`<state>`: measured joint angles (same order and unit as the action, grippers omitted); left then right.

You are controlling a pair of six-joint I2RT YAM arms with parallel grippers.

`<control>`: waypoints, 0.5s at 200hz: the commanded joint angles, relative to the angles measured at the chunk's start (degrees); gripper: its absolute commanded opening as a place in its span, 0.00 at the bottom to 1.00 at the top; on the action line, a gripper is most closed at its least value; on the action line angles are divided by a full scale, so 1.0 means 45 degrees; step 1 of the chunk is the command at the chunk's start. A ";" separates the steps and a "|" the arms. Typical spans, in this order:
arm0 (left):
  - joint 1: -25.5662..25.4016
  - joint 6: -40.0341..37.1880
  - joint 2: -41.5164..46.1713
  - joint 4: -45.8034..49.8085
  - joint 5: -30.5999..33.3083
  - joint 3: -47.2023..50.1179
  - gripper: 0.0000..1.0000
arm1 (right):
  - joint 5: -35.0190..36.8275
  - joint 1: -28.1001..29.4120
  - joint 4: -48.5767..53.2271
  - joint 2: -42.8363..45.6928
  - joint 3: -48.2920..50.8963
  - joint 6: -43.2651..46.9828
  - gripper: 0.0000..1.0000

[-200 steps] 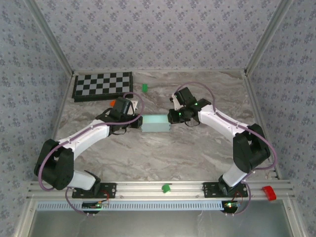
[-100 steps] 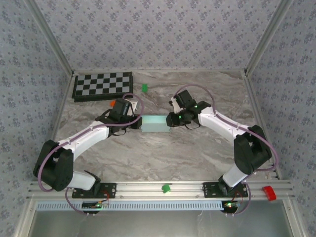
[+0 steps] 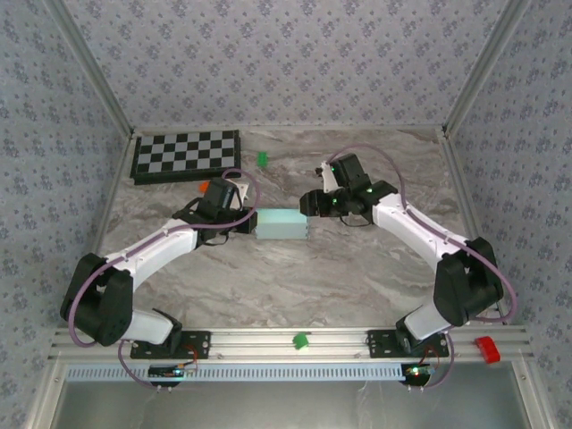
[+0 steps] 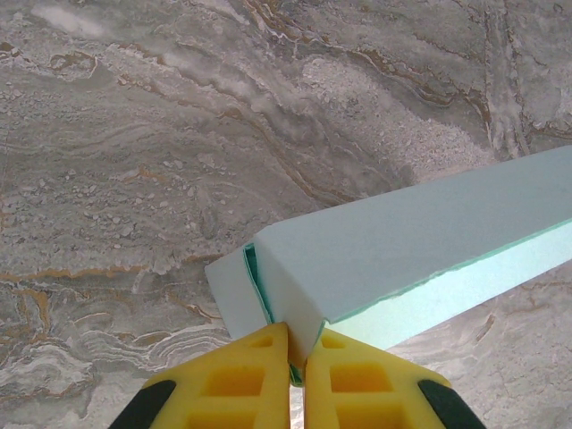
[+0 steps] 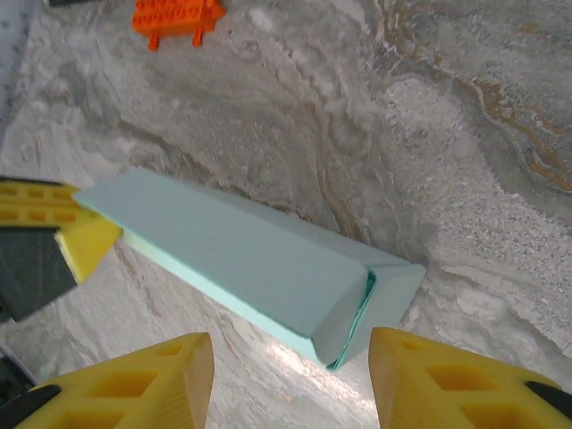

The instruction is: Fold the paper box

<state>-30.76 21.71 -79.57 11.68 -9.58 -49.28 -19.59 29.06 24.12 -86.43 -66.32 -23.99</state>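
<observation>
On the near rail sit a small green block (image 3: 301,340) and a small red object (image 3: 485,349); mid-table, flat on the grey marbled tabletop (image 3: 295,277), lies the pale light-blue rectangular card box (image 3: 281,223), long and narrow, its end flaps folded in; the left gripper (image 4: 297,344) has its yellow fingers together, clamped on the box's left end; the right gripper (image 5: 288,353) stands apart near the right end, touching nothing; beyond lie a small orange toy brick (image 5: 177,18), a green piece (image 3: 262,159) and, far left, the black-and-white checkerboard (image 3: 186,155).
</observation>
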 commanded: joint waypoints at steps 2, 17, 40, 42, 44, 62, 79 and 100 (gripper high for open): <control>-0.0080 0.0098 -0.0219 0.0937 -0.0065 0.0268 0.10 | -0.0431 -0.0167 -0.0319 -0.0287 -0.0326 -0.0730 0.51; -0.0085 0.0078 -0.0218 0.0963 -0.0052 0.0255 0.10 | -0.0487 -0.0188 -0.0248 -0.0554 -0.0852 -0.0831 0.51; -0.0093 0.0082 -0.0230 0.0990 -0.0049 0.0191 0.10 | -0.0621 -0.0209 -0.0035 -0.0974 -0.1118 -0.0896 0.51; -0.0096 0.0078 -0.0229 0.0996 -0.0046 0.0189 0.10 | -0.0625 -0.0213 -0.0020 -0.1009 -0.1134 -0.0914 0.51; -0.0082 0.0067 -0.0223 0.0997 -0.0045 0.0203 0.10 | -0.0635 -0.0223 -0.0021 -0.1027 -0.1139 -0.0908 0.51; -0.0090 0.0077 -0.0227 0.0996 -0.0042 0.0189 0.10 | -0.0742 -0.0189 -0.0027 -0.1180 -0.1121 -0.0978 0.51; -0.0080 0.0081 -0.0209 0.0988 -0.0054 0.0207 0.10 | -0.0741 -0.0169 -0.0029 -0.1251 -0.1060 -0.0962 0.51; -0.0078 0.0098 -0.0245 0.0995 -0.0040 0.0192 0.10 | -0.0817 -0.0131 0.0040 -0.1373 -0.0984 -0.0894 0.51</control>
<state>-30.76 21.71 -79.57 11.70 -9.58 -49.28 -21.96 28.25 23.53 -91.53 -69.82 -27.66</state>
